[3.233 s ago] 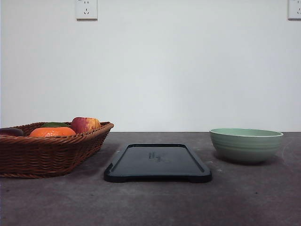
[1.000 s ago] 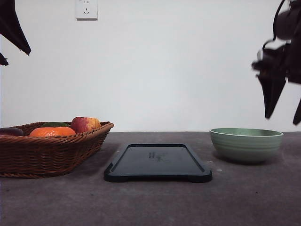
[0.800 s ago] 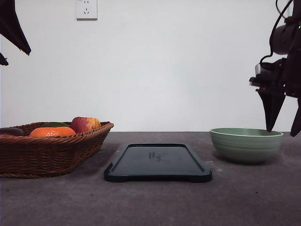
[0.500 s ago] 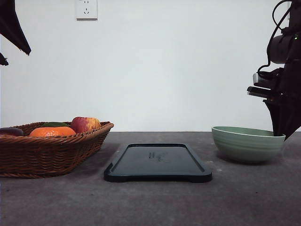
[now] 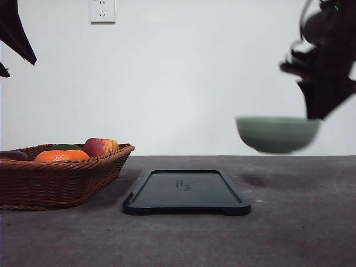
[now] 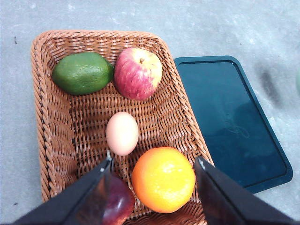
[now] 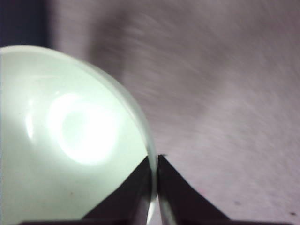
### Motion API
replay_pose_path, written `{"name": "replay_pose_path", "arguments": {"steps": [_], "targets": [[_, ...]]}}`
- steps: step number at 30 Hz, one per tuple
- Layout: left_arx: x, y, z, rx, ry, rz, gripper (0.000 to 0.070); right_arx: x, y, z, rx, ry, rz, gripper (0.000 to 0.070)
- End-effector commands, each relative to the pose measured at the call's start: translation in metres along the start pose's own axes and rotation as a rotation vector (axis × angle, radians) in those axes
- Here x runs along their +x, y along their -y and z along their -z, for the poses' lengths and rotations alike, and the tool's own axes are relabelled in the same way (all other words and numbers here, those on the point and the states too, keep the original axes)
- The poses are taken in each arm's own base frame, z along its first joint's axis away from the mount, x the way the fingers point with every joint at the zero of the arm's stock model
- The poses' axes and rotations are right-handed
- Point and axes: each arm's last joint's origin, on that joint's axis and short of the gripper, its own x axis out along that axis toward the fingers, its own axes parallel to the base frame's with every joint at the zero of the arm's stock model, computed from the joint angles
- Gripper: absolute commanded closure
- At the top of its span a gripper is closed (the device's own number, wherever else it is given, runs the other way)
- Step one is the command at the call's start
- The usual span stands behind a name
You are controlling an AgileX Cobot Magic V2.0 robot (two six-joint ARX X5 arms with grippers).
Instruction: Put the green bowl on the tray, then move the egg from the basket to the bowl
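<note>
The right claw (image 5: 321,108) hangs high at the right of the front view, its dark fingers pointing down and pinched onto the rim of the pale sage-green round ceramic bowl (image 5: 277,134), which hangs level in the air, clear of the grey worktop (image 5: 289,222), its outline blurred. In the right wrist view the two fingertips (image 7: 140,187) meet on either side of the bowl's (image 7: 70,136) thin rim, one inside and one outside, with almost no gap between them.

The flat, near-black rectangular tray (image 5: 186,192) with rounded corners lies bare on the worktop at centre, to the left of and below the bowl, well apart from it. A faint shadow falls on the worktop to the tray's right, under the bowl.

The left claw (image 6: 152,164) hovers above the wide brown woven wicker basket (image 6: 47,117), its two fingers spread wide and holding nothing. In the front view a dark part of that arm (image 5: 16,30) hangs at the upper left corner. Inside the basket the small brownish-pink egg (image 6: 122,133) lies on the weave near the middle, just beside an orange fruit (image 6: 163,179). A red-yellow apple (image 6: 138,73) and a green fruit (image 6: 82,72) sit touching at the far end, and a dark red fruit (image 6: 117,204) shows partly behind one finger. The basket's long side lies just beside the tray (image 6: 229,122). A white wall socket (image 5: 102,10) sits on the wall behind.
</note>
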Motion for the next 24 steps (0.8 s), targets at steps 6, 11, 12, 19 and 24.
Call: {"name": "replay_pose_path", "arguments": {"steps": [6,11,12,19,24], "targets": [[-0.002,0.002,-0.007,0.017,0.027,0.006,0.0349,-0.008,-0.064,-0.013,-0.175,0.103,-0.066,0.0696],[-0.002,0.002,-0.007,0.016,0.027,0.006,0.0349,0.002,-0.1,-0.013,-0.24,0.152,-0.104,0.0696],[-0.002,0.002,-0.007,0.016,0.027,0.006,0.0349,0.005,-0.105,-0.013,-0.245,0.155,-0.109,0.0696],[-0.002,0.002,-0.007,0.015,0.026,0.006,0.035,0.044,-0.119,-0.017,-0.26,0.114,-0.096,0.0696],[-0.002,0.002,-0.007,0.016,0.026,0.006,0.035,0.076,-0.118,-0.019,-0.251,0.05,-0.071,0.0696]]}}
